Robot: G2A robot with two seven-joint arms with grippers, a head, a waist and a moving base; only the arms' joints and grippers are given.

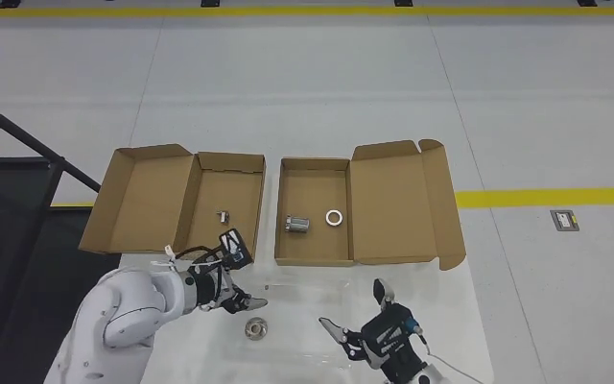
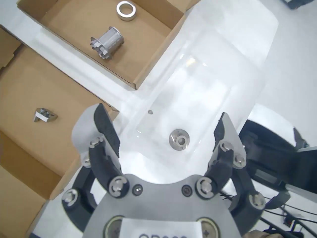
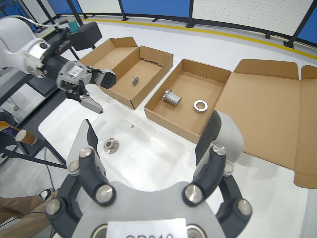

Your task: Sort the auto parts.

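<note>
A flanged metal hub lies in a clear tray on the white table, with a tiny dark piece farther back in the tray. My left gripper hangs open well above and a little behind the hub, holding nothing. Over the tray's right end my right gripper is open and empty too. The left cardboard box holds a small bracket. The right box holds a ribbed cylinder and a ring.
Both boxes stand at the table's far edge with their lids folded flat outward. A black frame stands off the table's left side, and a paper cup sits low there. Bare white table lies around the tray.
</note>
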